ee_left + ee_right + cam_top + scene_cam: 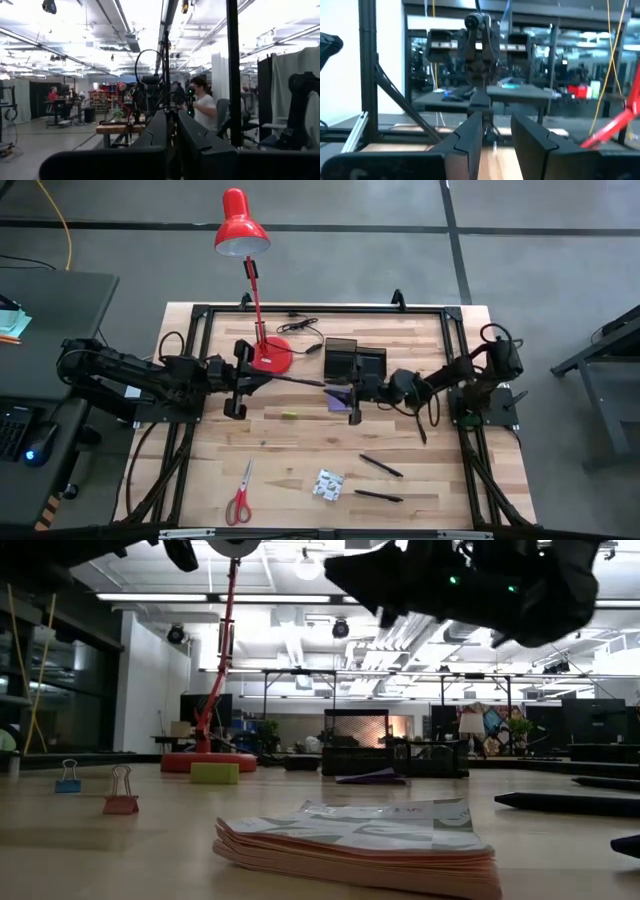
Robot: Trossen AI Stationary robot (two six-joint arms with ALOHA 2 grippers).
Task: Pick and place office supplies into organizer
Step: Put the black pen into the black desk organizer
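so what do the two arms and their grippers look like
Both arms are dark, nearly black, built of chunky jointed segments with black cables looped along them. The left arm and right arm look alike. Each ends in two flat, blocky, angular black fingers. In the low view small green lights glow on the dark housing overhead.

Bright ceiling lights [125, 35] glare in the wrist views, while the near notepad [360, 840] looks soft.
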